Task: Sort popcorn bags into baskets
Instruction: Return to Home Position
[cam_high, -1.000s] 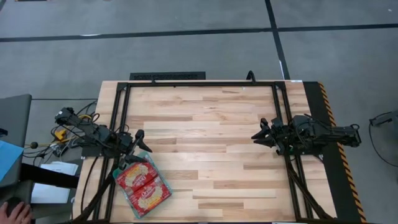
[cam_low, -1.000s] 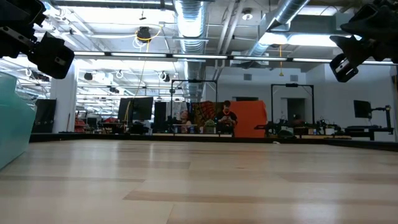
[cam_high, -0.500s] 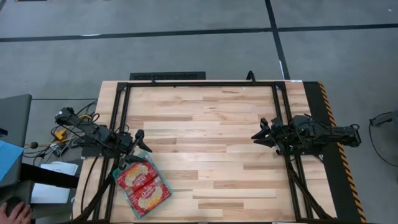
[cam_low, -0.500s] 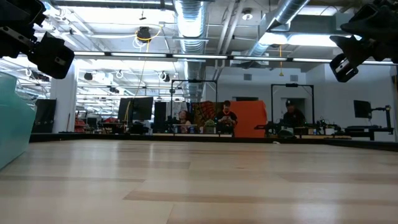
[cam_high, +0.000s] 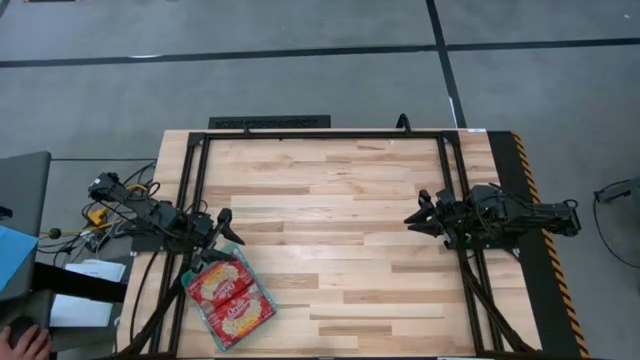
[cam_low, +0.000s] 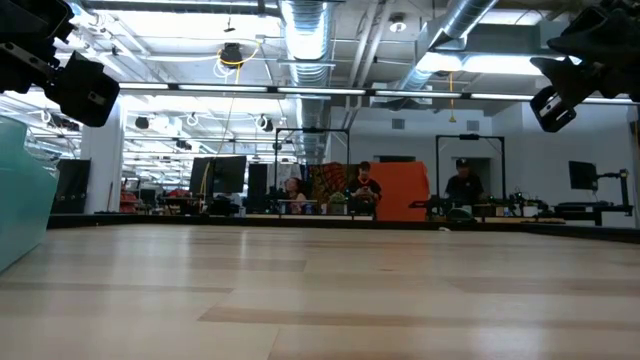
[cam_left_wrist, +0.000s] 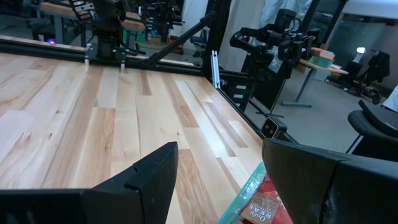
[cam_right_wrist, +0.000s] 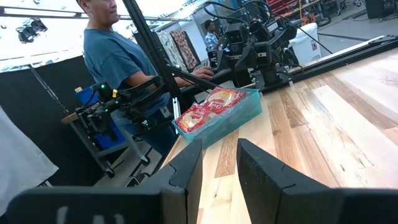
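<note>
Basket (cam_right_wrist: 241, 117) sits on the tabletop (cam_high: 340, 220), at the near corner on the left arm's side. I count two red bags (cam_high: 232, 297) on top and cannot see beneath them. Their print is only partly readable. Left end effector (cam_high: 229, 227) hangs just beside the basket, fingers spread, empty. Right end effector (cam_high: 420, 210) waits at the opposite edge, fingers parted, empty.

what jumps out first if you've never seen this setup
Red plastic popcorn bags fill a shallow translucent teal tray at a left corner of the pale wooden table. The left gripper hangs open just beside that tray; the right gripper hangs open at the table's right edge.
</note>
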